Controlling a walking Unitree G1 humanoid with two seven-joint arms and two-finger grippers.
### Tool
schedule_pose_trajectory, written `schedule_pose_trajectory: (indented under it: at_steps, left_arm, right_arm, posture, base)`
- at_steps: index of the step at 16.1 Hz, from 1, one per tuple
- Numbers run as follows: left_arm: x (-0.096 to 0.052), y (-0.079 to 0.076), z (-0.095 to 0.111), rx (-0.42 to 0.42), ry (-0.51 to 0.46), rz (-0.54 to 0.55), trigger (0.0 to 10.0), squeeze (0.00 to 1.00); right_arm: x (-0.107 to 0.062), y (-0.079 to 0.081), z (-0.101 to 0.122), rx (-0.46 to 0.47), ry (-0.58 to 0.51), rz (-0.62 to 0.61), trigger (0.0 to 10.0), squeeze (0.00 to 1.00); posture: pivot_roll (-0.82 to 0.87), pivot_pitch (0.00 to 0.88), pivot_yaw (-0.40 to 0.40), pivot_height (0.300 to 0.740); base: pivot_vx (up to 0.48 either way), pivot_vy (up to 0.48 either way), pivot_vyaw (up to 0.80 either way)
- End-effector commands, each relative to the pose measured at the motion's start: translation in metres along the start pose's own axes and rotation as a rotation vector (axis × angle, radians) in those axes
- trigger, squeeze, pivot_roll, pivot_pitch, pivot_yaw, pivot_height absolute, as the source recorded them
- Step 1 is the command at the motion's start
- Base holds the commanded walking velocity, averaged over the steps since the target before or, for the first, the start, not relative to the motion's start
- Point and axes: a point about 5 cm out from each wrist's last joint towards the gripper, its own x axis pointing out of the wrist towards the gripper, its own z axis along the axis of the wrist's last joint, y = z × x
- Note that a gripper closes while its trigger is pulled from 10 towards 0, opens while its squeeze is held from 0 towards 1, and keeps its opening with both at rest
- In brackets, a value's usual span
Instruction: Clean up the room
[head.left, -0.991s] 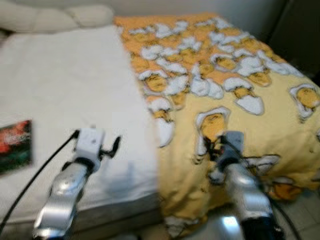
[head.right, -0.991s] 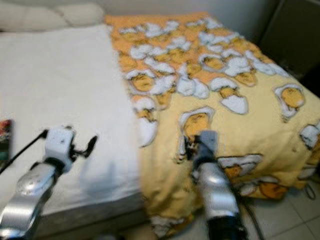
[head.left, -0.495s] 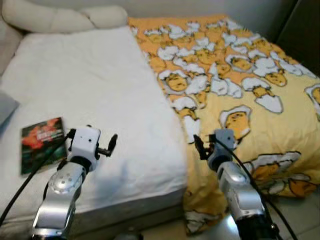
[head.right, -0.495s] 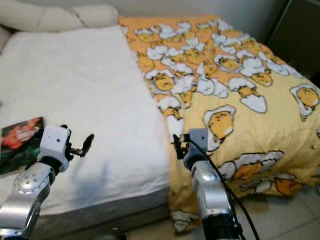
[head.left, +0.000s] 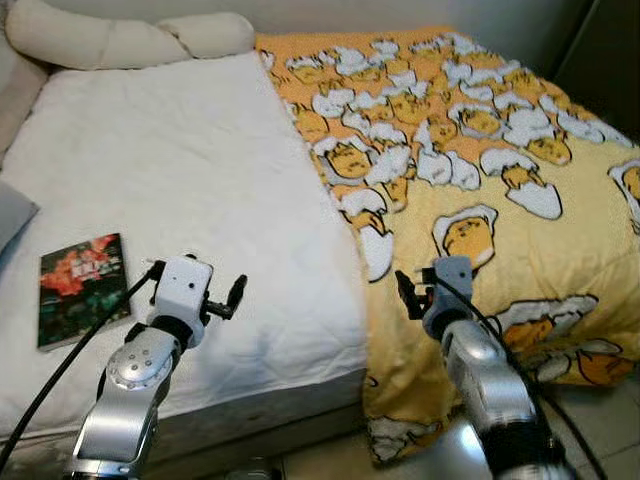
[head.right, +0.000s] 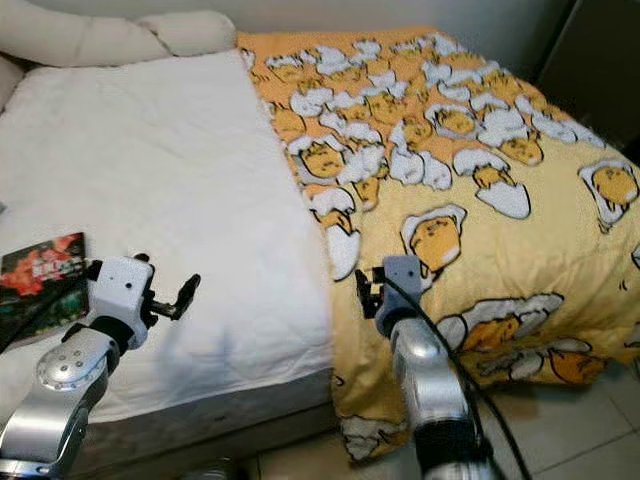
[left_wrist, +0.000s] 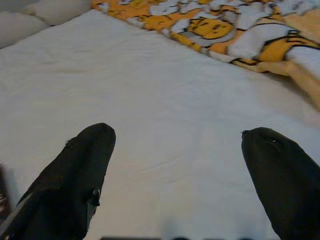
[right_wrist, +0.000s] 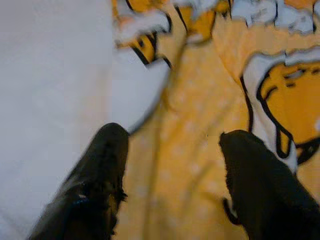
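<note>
The yellow blanket (head.left: 480, 150) with its egg-character print covers only the robot's right half of the bed (head.left: 150, 170) and spills over the foot end toward the floor, leaving the white sheet bare on the left half. The step in hand looks like taking hold of the blanket's inner edge, which runs down the middle of the bed. To do it well, the right end effector (right_wrist: 172, 150), hovering over that edge with its fingers spread wide and holding nothing, should come down so one finger slides under the fold and the other lands on top, then close on the cloth only, not the sheet. The left end effector (left_wrist: 175, 150) hangs above the bare sheet, also wide and holding nothing. It could pin the sheet or take a second grip further along.

Counted: one blanket, one book (head.left: 82, 288) lying flat near the bed's left side, two pale pillows (head.left: 130, 40) at the head.
</note>
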Motion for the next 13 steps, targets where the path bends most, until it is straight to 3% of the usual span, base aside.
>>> schedule_pose_trajectory:
  at_steps: [1,4,7,8,9,10,13]
  left_arm:
    - [-0.001,-0.002,0.003,0.017,-0.003,-0.024,10.0,0.0]
    - [-0.012,-0.009,0.003,0.087,0.027,-0.245,10.0,0.0]
    - [-0.018,-0.011,0.004,0.12,0.053,-0.326,10.0,0.0]
    - [-0.028,-0.015,0.007,0.153,0.077,-0.404,10.0,0.0]
    - [-0.029,-0.016,0.007,0.154,0.08,-0.413,10.0,0.0]
    - [-0.038,-0.02,0.011,0.159,0.093,-0.46,10.0,0.0]
    - [-0.059,-0.021,0.012,0.18,0.138,-0.51,10.0,0.0]
  right_arm:
    - [0.002,0.0,-0.003,-0.014,0.028,0.002,10.0,1.0]
    - [0.03,0.006,-0.001,-0.144,0.167,0.097,10.0,1.0]
    - [0.036,0.006,-0.002,-0.173,0.215,0.101,10.0,1.0]
    - [0.038,0.01,-0.003,-0.104,0.247,0.107,10.0,0.69]
    - [0.039,0.011,-0.003,-0.088,0.248,0.11,10.0,0.69]
    - [0.04,0.014,-0.004,-0.115,0.255,0.114,10.0,0.0]
    - [0.039,0.021,-0.01,-0.131,0.279,0.107,10.0,0.0]
  posture:
    - [0.21,0.0,-0.002,0.74]
    - [0.24,0.0,0.002,0.74]
    - [0.29,0.0,-0.001,0.74]
    - [0.34,0.0,0.001,0.74]
    - [0.34,0.0,0.001,0.74]
    - [0.38,0.0,0.004,0.74]
    - [0.44,0.044,0.002,0.74]
  base:
    - [0.0,0.0,0.0]
    - [0.0,0.0,0.0]
    - [0.0,0.0,0.0]
    - [0.0,0.0,0.0]
    - [0.0,0.0,0.0]
    - [0.0,0.0,0.0]
    - [0.0,0.0,0.0]
